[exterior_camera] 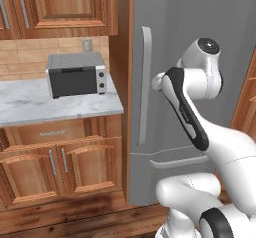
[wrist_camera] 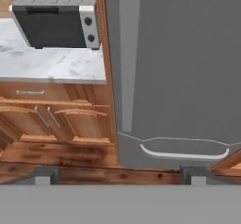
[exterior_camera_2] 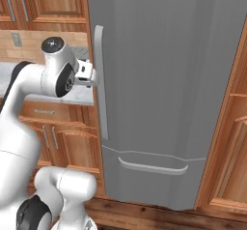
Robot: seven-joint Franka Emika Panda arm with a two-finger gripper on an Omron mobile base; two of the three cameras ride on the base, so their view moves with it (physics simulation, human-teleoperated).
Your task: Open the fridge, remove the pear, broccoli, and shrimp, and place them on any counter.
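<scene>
The fridge (exterior_camera: pixel 170 12) (exterior_camera_2: pixel 169 69) (wrist_camera: pixel 188 53) is a tall matte grey unit with its door shut. Its long pale vertical handle (exterior_camera: pixel 145 82) (exterior_camera_2: pixel 100 79) (wrist_camera: pixel 128 53) runs down the door's left side. My gripper (exterior_camera_2: pixel 92 77) (wrist_camera: pixel 120 177) sits just in front of that handle at mid height, close to it. It is open, with the fingertips (wrist_camera: pixel 44 176) far apart and nothing between them. The pear, broccoli and shrimp are hidden behind the shut door. The white marble counter (exterior_camera: pixel 50 104) (wrist_camera: pixel 47 63) lies to the fridge's left.
A small grey toaster oven (exterior_camera: pixel 76 74) (wrist_camera: pixel 56 20) stands on the counter near the fridge. Brown cabinets (exterior_camera: pixel 60 162) sit under the counter and more hang above. The fridge's lower drawer has a curved bar handle (exterior_camera_2: pixel 152 167) (wrist_camera: pixel 183 153). A wooden panel (exterior_camera_2: pixel 231 127) flanks the fridge's right side.
</scene>
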